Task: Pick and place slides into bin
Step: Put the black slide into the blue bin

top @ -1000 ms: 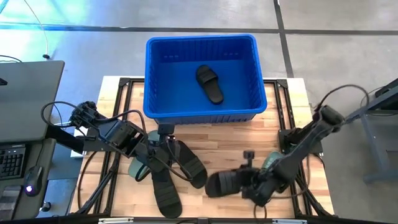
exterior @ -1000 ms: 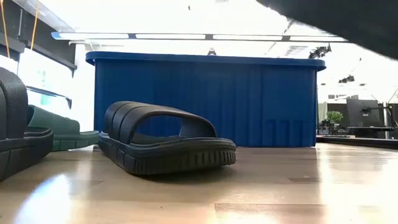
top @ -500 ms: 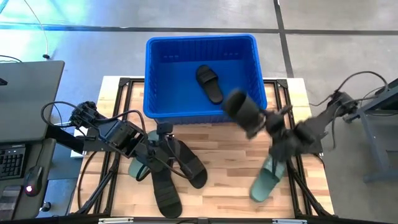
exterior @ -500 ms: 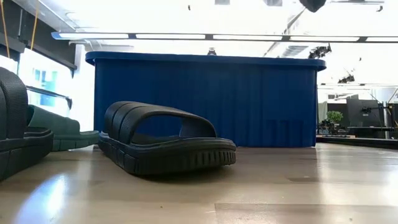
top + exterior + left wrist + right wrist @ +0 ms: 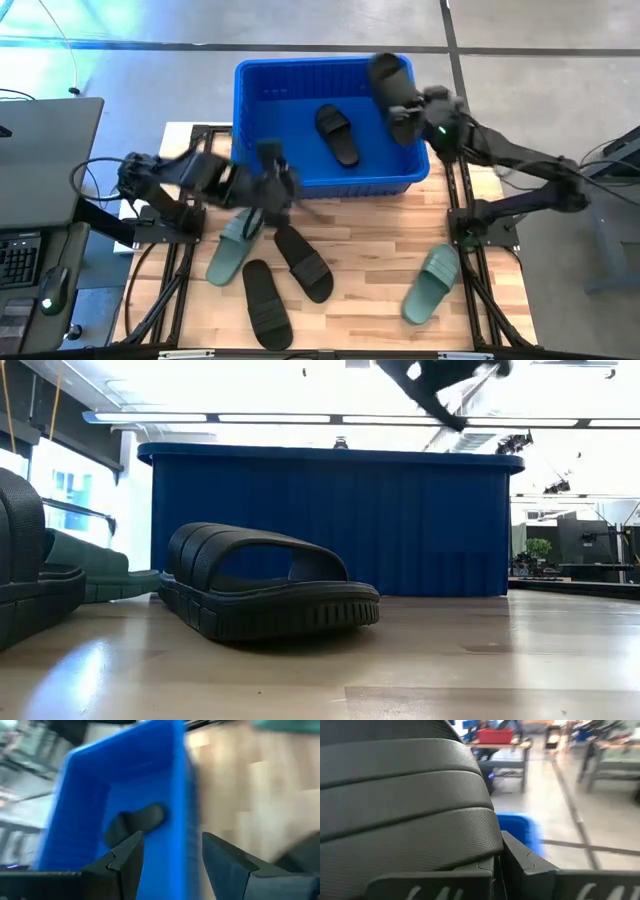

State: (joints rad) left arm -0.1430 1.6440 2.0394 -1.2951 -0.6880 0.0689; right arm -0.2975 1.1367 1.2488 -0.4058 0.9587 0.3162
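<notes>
The blue bin stands at the table's far middle, with one black slide lying on its floor. My right gripper is shut on another black slide above the bin's far right corner. My left gripper is open and empty above the bin's near wall; its wrist view looks into the bin. Two black slides and a green slide lie on the table at the near left. A second green slide lies at the near right. My right gripper pinches the black slide between its two fingers, beside the ribbed strap. The slide fills the left half of the wrist view and hides the exact place of contact. The slide is lifted clear and reaches from the gripper toward the bin's far right corner.
The table's dark frame rails run along both sides of the wooden top. In the low view a black slide lies sole down in front of the bin. Bare wood lies between the two slide groups.
My right gripper has lifted the black slide from the table's near right, carrying it up and toward the far edge to above the bin's far right corner. My left gripper has risen from the slides at the near left and gone toward the bin's near wall.
</notes>
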